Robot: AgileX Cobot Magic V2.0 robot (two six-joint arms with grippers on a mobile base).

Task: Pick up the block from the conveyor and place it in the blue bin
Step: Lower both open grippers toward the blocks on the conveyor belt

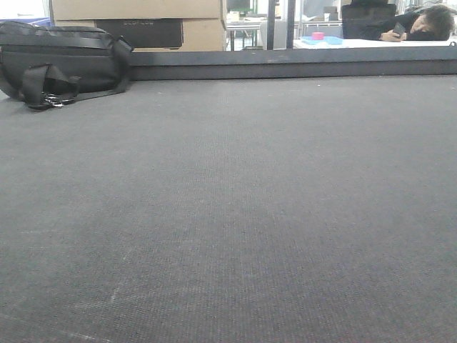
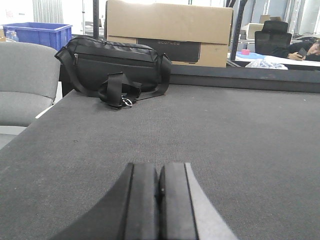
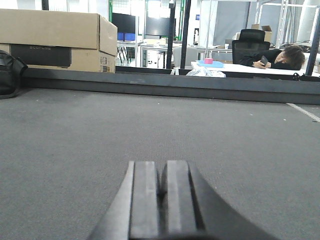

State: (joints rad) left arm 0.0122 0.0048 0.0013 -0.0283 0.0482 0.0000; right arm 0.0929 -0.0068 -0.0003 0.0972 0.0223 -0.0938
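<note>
The conveyor is a wide dark grey woven belt point(image 1: 235, 207) that fills the front view. It also shows in the left wrist view point(image 2: 240, 130) and the right wrist view point(image 3: 100, 130), where a thin white line point(image 3: 303, 112) crosses its far right. No block is in view. A blue bin point(image 2: 36, 34) stands off the belt at the far left. My left gripper point(image 2: 159, 172) is shut and empty, low over the belt. My right gripper point(image 3: 162, 172) is shut and empty, low over the belt. Neither gripper shows in the front view.
A black bag point(image 1: 61, 63) lies at the belt's far left, also in the left wrist view point(image 2: 112, 67). A dark rail point(image 1: 300, 63) runs along the far edge. Cardboard boxes point(image 2: 167, 32) stand behind it. A grey chair point(image 2: 25, 82) stands left. A person point(image 3: 280, 57) leans on a far table.
</note>
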